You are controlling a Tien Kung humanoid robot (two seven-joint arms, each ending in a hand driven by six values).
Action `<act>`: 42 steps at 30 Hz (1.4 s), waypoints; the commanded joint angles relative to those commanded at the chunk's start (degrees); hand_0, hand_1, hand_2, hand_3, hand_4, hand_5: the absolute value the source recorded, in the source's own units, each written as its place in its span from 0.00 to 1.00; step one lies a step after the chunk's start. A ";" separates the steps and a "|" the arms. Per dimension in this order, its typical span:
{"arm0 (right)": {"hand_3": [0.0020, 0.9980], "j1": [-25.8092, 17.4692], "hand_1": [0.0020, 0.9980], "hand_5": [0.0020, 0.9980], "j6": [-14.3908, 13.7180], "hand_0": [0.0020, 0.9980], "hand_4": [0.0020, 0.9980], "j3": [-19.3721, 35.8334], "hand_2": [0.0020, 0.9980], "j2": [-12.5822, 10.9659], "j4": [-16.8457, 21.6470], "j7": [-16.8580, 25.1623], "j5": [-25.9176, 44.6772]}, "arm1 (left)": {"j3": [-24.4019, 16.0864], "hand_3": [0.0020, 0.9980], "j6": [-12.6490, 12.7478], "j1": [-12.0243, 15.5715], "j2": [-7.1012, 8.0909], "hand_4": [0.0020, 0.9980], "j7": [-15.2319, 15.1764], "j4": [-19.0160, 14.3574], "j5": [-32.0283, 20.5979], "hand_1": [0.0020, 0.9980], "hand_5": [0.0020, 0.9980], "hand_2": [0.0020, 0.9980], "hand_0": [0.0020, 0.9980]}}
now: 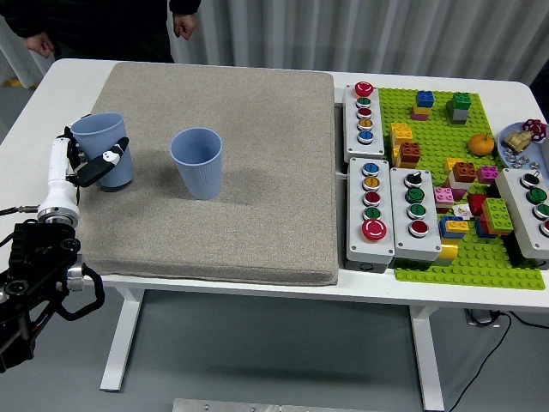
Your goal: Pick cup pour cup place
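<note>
Two blue ribbed cups are in view. One cup stands upright on the grey mat (257, 197), alone near the mat's middle left. The other cup (103, 148) is at the mat's left edge, just above the mat, with my left hand (83, 159) wrapped around it; the white fingers (109, 157) with black tips curl across its front. The left arm comes up from the lower left corner. My right hand is out of sight.
Three grey button boxes (364, 112) (371, 210) (416, 213) line the mat's right side. Beyond them lies a green baseplate (480, 257) with several bricks and an orange (482, 144). A person in dark clothes (103, 21) stands at the far left.
</note>
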 joint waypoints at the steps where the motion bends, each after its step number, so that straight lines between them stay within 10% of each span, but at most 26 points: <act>1: 0.64 -0.04 0.70 0.39 -0.01 0.74 0.23 0.03 0.72 0.05 0.00 -0.01 -0.05 | -0.31 0.79 0.14 0.21 -0.22 0.53 -0.14 0.14 0.28 0.55 0.00 0.75 0.45; 21: 0.64 0.03 0.70 0.39 0.13 0.74 0.23 0.13 0.72 0.19 0.00 -0.13 -0.61 | -0.84 0.79 1.74 1.25 -5.76 0.53 -8.77 1.71 -1.16 0.55 0.00 0.74 0.46; 40: 0.64 0.36 0.70 0.39 0.15 0.74 0.23 0.12 0.72 0.37 0.00 -0.19 -0.58 | -0.80 0.78 1.50 2.25 -7.12 0.55 -13.86 4.08 -1.40 0.61 0.01 0.77 0.50; 42: 0.64 0.38 0.70 0.40 0.15 0.74 0.23 0.16 0.72 0.38 0.00 -0.19 -0.60 | -0.80 0.78 1.28 2.36 -7.34 0.67 -13.85 4.20 -1.20 0.63 0.15 0.81 0.53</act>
